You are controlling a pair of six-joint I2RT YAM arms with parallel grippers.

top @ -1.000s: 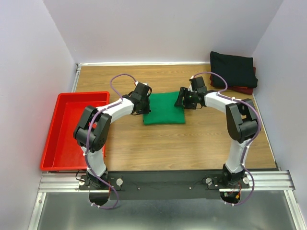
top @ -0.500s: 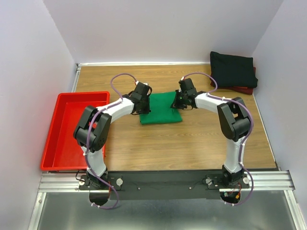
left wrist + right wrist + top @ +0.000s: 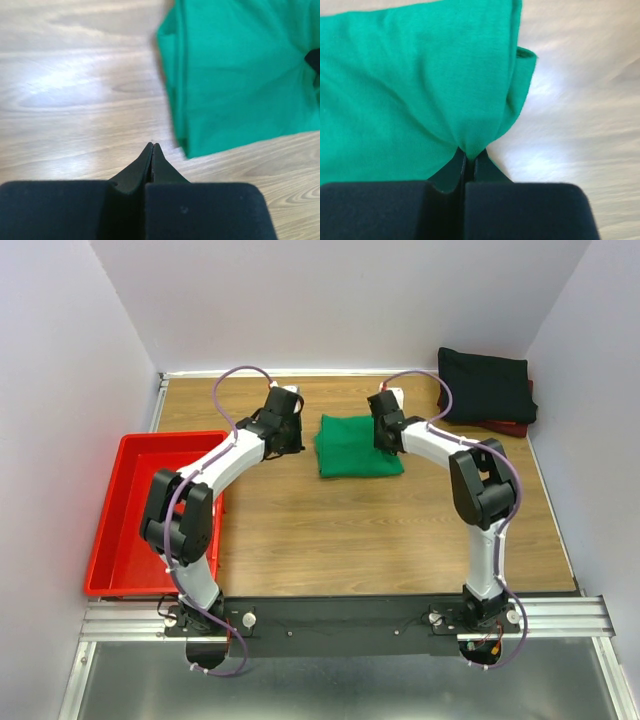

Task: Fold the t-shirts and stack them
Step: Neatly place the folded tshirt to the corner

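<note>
A folded bright green t-shirt (image 3: 357, 446) (image 3: 240, 75) (image 3: 415, 85) lies mid-table. My right gripper (image 3: 385, 436) (image 3: 471, 156) is shut on its right edge, the cloth pinched and bunched between the fingers. My left gripper (image 3: 290, 430) (image 3: 152, 146) is shut on nothing, hovering over bare wood just left of the green shirt. A folded black t-shirt (image 3: 485, 385) rests on a dark red t-shirt (image 3: 512, 426) at the back right corner.
A red plastic tray (image 3: 125, 540) sits at the table's left edge beside the left arm. White walls close in the table on the back and both sides. Bare wood (image 3: 380, 530) spreads in front of the green shirt.
My right gripper shut on the green shirt's right edge and dragged the shirt to the right and back. The left gripper stayed shut and moved up and slightly back.
</note>
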